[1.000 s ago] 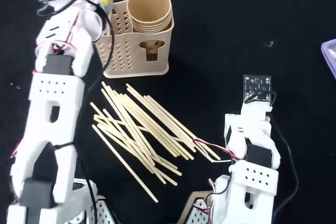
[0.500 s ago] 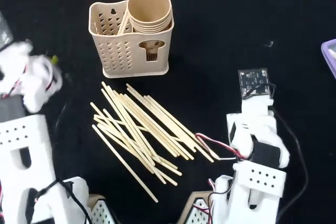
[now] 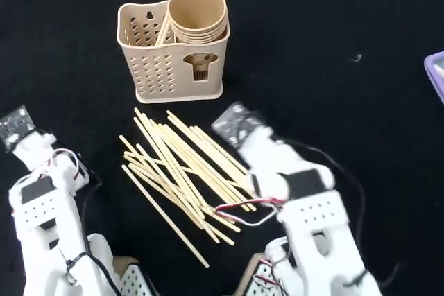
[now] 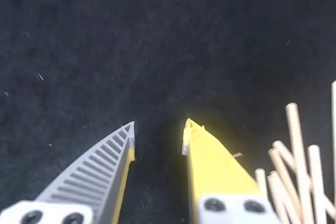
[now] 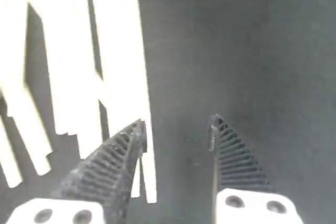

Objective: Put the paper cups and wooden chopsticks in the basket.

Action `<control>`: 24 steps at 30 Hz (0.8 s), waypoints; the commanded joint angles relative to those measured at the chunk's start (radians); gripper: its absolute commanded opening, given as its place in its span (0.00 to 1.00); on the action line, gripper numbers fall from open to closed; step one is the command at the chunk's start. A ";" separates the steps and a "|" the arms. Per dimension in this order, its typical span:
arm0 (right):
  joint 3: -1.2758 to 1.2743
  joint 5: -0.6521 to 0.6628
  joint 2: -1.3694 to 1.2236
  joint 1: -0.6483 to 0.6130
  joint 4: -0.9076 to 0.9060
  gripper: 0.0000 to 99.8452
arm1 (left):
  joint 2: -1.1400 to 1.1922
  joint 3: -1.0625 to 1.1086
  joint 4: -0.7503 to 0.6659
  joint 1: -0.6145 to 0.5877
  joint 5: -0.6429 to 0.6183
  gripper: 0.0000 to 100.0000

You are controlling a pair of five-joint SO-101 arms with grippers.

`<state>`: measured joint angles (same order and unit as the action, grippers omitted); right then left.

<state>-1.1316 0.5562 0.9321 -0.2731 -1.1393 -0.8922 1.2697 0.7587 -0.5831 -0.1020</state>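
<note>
- Left pincer [image 4: 157, 129]: parted a little, empty, above the counter [image 3: 333, 88] beside the chopsticks [image 3: 184, 171].
- Right pincer [image 5: 176, 127]: parted, empty, at the edge of the chopsticks.
- Cups [image 3: 198, 12] stand stacked in the basket [image 3: 149, 67].

The high camera looks steeply down from the near side over the whole black table [image 3: 333, 88], while each wrist camera peers from close range past its own jaws (left gripper [image 4: 157, 129], right gripper [image 5: 176, 124]) at that surface, all three sharing the chopsticks [image 3: 187, 171].
</note>
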 commanded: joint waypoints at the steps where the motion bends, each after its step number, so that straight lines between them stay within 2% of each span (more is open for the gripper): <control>1: 0.030 0.012 -0.111 -0.048 0.078 0.20 | -0.014 0.027 -0.064 -0.002 0.003 0.15; 6: 0.018 0.012 -0.242 -0.057 0.230 0.19 | -0.012 0.074 -0.153 0.015 0.003 0.15; 10: -0.007 0.012 -0.374 -0.060 0.391 0.19 | -0.020 0.081 -0.127 0.096 0.009 0.15; 17: 0.042 0.012 -0.595 -0.034 0.410 0.19 | -0.021 0.085 -0.123 0.117 0.009 0.15; 22: 0.079 0.055 -0.619 -0.014 0.377 0.01 | -0.021 0.085 -0.123 0.117 0.009 0.15; 24: 0.084 0.081 -0.615 0.012 0.358 0.02 | -0.021 0.085 -0.123 0.117 0.009 0.15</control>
<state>-1.0810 0.5961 0.3199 -0.3023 -0.7541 -0.8922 1.3633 0.6314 -0.4772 -0.1020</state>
